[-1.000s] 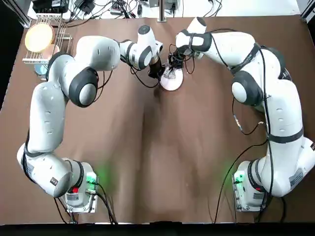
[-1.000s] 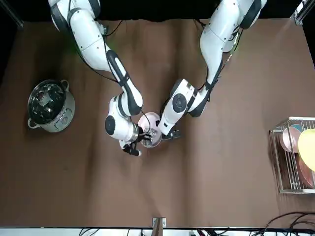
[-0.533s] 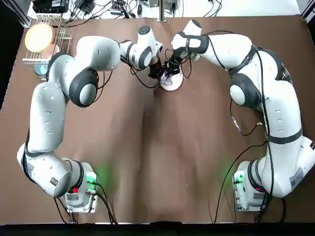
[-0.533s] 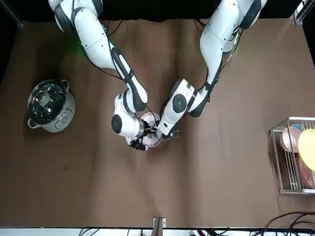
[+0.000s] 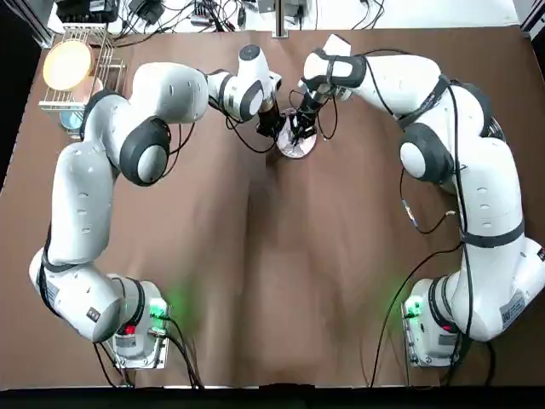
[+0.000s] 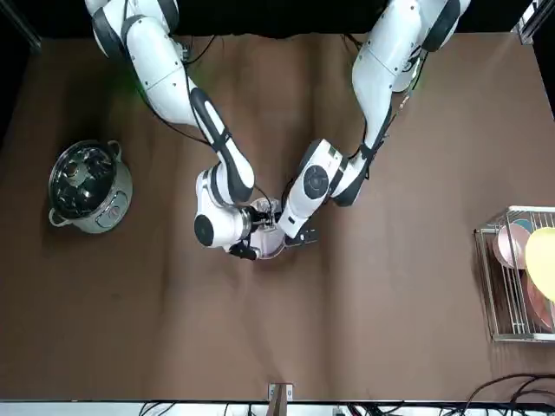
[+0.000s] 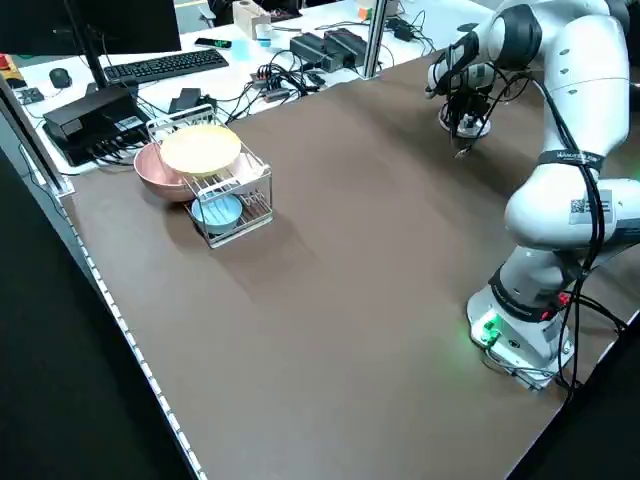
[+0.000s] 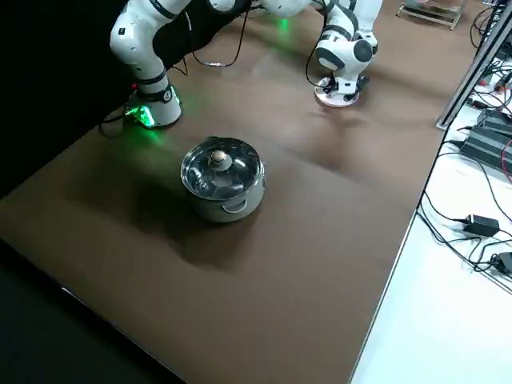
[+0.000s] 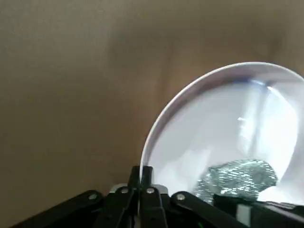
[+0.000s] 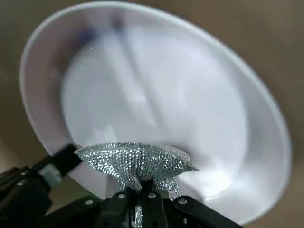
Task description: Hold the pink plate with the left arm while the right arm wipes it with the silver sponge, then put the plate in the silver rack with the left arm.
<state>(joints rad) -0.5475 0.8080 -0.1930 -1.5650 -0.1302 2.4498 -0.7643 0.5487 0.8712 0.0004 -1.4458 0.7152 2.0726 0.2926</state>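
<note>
pink plate (image 10: 156,109) pinched at its rim by left gripper (image 9: 141,178), right gripper (image 10: 141,190) nipping silver sponge (image 10: 133,161) on it (pot (image 8: 222,178) well apart)

Brown table (image 5: 272,281): cloth-covered, creased along its middle. Steel pot (image 8: 222,178): lidded, knob on top, two side handles, standing alone at 3 o'clock from the table's middle in the top view. Yellow plate (image 7: 200,149), pink bowl (image 7: 158,172), blue dish (image 7: 216,212): grouped at 10 o'clock. Keyboard (image 7: 165,65), mouse (image 7: 60,76), cables (image 7: 290,75): on the white bench past 12 o'clock.
</note>
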